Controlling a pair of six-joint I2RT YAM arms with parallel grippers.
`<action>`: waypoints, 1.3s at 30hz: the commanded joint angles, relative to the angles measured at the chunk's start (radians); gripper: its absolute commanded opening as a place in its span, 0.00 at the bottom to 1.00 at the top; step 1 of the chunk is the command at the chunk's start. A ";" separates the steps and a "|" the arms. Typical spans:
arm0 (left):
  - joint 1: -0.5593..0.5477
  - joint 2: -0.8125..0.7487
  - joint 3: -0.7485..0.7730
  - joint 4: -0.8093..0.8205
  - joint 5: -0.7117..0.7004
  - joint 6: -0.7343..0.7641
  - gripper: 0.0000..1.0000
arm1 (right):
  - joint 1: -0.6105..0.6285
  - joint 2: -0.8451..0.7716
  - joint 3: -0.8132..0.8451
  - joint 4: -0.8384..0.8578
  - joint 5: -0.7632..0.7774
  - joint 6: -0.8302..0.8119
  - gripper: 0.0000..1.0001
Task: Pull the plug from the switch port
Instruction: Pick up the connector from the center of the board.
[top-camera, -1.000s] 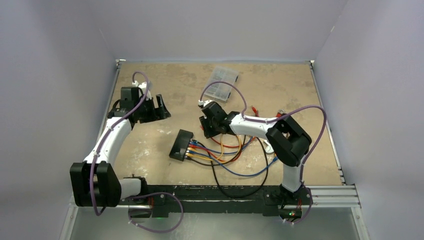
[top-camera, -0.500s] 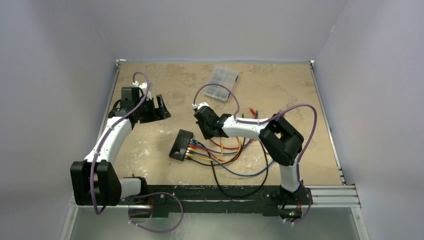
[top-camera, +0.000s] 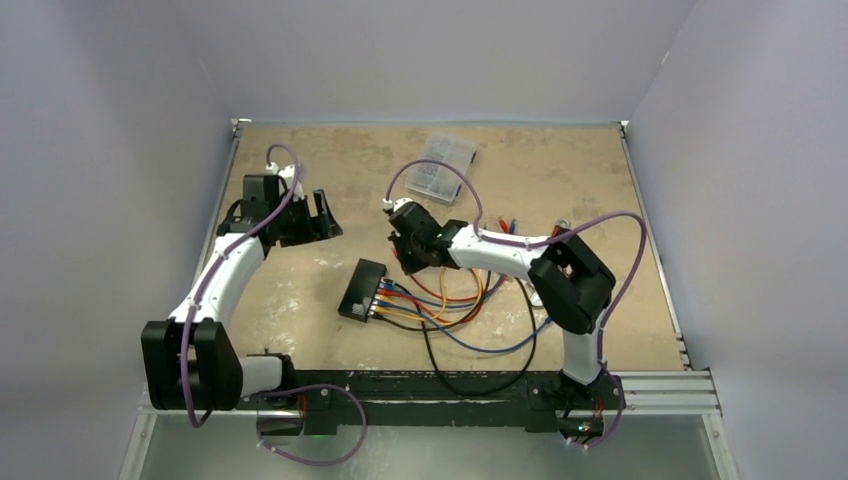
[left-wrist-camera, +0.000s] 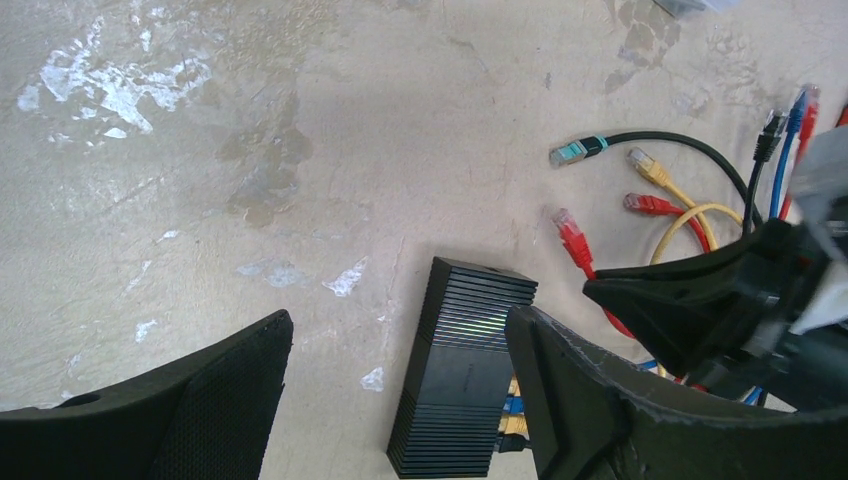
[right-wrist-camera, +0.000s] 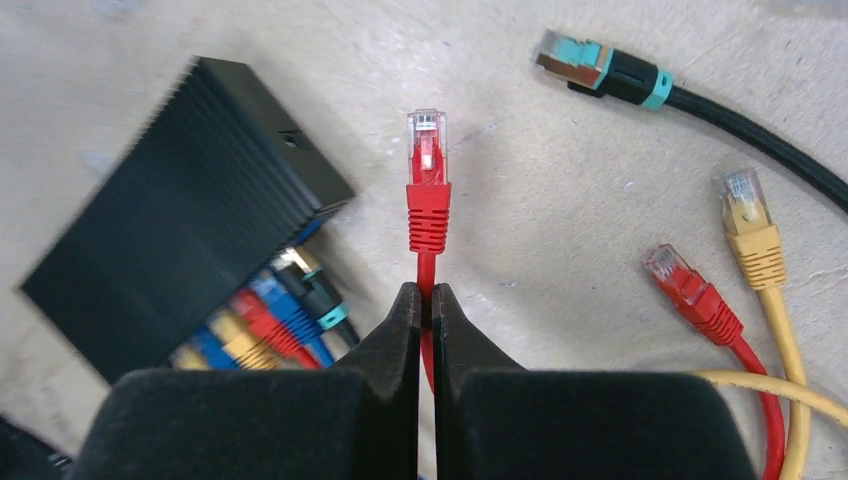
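Your right gripper (right-wrist-camera: 426, 292) is clenched on the thin red cable (right-wrist-camera: 428, 268) just behind its clear-tipped red plug (right-wrist-camera: 427, 150). The plug sits out of the sockets, just beside the flat black ribbed switch (right-wrist-camera: 180, 250). Your left gripper (left-wrist-camera: 398, 325) hangs well apart from the switch, jaws spread, grasping nothing.

Black switch (top-camera: 361, 290) mid-table, coloured cables (top-camera: 440, 305) along one side, right tool (top-camera: 405, 260) nearby.

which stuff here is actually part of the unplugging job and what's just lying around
Job: switch; red cable pinched in the right gripper; plugged-in cables at the switch.
Lying about: clear compartment case; teal-tipped black cable; yellow cable; second loose red cable.
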 joint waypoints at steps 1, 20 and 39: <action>0.006 0.012 -0.005 0.026 0.021 0.019 0.79 | -0.032 -0.125 0.060 0.038 -0.110 0.038 0.00; 0.006 0.030 -0.016 0.043 0.055 0.020 0.79 | -0.238 -0.400 0.135 0.094 -0.468 0.093 0.00; 0.006 0.041 -0.015 0.042 0.056 0.019 0.79 | -0.323 -0.494 0.250 0.121 -0.598 0.109 0.00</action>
